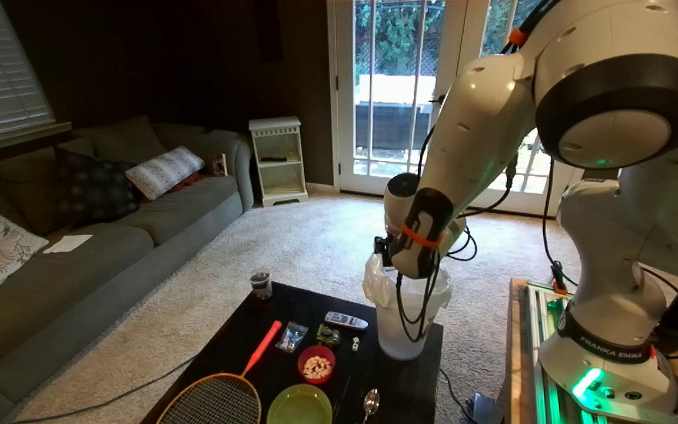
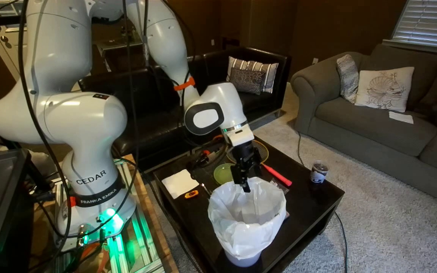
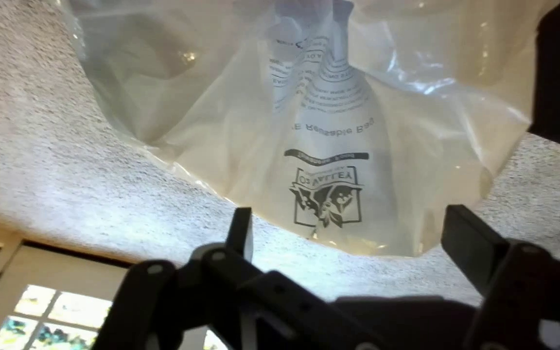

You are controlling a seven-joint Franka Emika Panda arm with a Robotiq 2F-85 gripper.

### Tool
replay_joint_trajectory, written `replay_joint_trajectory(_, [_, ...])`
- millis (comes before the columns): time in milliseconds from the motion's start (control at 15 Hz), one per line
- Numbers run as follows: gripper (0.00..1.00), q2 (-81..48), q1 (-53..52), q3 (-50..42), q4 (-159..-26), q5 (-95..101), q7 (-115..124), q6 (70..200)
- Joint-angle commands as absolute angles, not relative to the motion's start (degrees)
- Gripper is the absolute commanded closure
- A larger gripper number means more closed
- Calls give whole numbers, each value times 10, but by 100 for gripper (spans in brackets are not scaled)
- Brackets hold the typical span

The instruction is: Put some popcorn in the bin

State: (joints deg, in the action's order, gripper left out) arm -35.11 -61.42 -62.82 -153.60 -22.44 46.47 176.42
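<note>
We're holding the pincer (image 3: 355,233) spread, empty, at the bin (image 1: 391,333), probably finishing the drop; next, we're likely lifting clear.

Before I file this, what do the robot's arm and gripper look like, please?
The arm is white and rounded, with orange straps, black cables, dark "CEDAR" lettering and a black "FRANKA EMIKA" band; the gripper is black, with two blocky fingertips.

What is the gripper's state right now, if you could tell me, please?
Gripper: open, its jaws wide apart and holding nothing, near the top of the bin.
</note>
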Motion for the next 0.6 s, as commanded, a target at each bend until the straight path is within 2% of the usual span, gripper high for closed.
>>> replay_joint_trajectory(0, [0, -304, -623, -619, -1552, -200, 402, 1833])
replay_joint_trajectory(533, [0, -224, -609, -529, -1573, -208, 218, 1937])
